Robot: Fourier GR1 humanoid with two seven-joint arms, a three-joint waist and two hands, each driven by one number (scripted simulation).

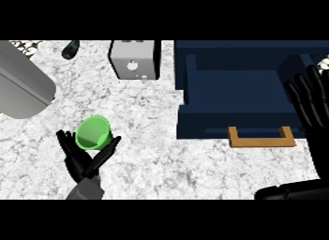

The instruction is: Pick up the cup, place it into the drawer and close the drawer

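Observation:
The green cup (93, 132) is tipped with its mouth facing up toward me, left of the drawer. My left hand (84, 159) comes up from below it, thumb and fingers curled along both sides of the cup's lower part. The navy drawer (201, 121) stands pulled open at the right, its inside dark and bare, with a wooden handle (261, 138) on its front. My right hand (317, 105) rests open at the right edge, fingers straight up over the drawer's right side.
A grey and white box-shaped appliance (134, 59) stands at the back centre. A large grey cylinder (14, 82) lies at the left edge. A small dark object (71, 49) sits at the back left. Marbled counter (167, 164) stretches between cup and drawer.

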